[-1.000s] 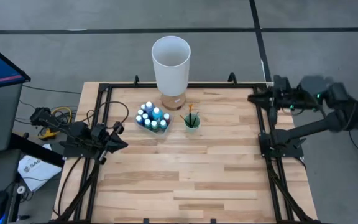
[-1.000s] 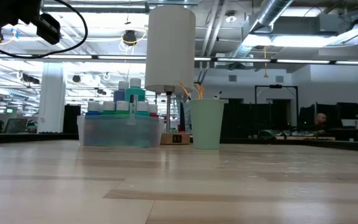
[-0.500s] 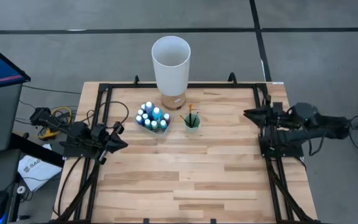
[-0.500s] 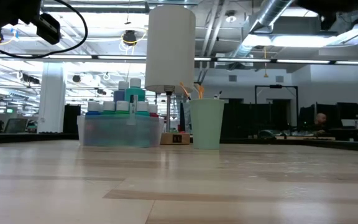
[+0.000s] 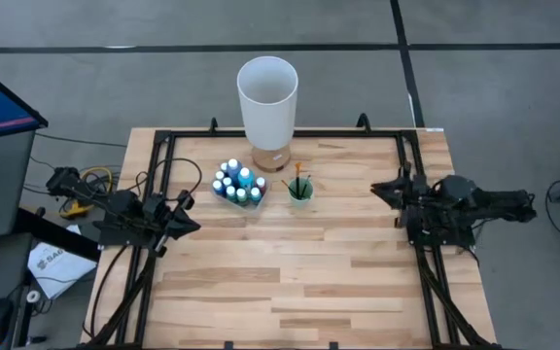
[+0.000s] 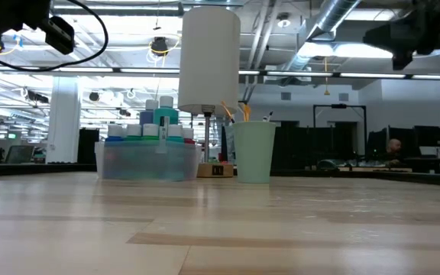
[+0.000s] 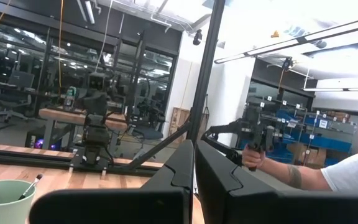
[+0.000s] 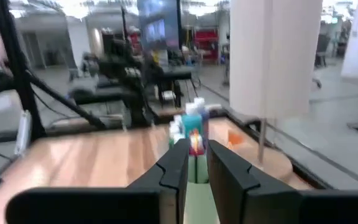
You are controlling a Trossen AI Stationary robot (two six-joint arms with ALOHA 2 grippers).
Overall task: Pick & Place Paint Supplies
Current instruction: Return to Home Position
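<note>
Both arms folded high at the table [image 5: 290, 262] edges.
Left gripper [image 5: 191, 225] at 9 o'clock, right gripper [image 5: 377, 189] at 3 o'clock; jaws nearly closed, holding nothing.

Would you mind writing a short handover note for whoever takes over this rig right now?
Left gripper: shut, empty, parked at the table's left edge.
Right gripper: fingers nearly closed, empty, at the right edge.
Paint bottles: grouped in the clear bin in front of the tall white cylinder.
Brushes: standing in the green cup beside the bin.
Done: no supplies lie loose on the wooden table.
Left: only settling the arms at rest, it seems.
</note>
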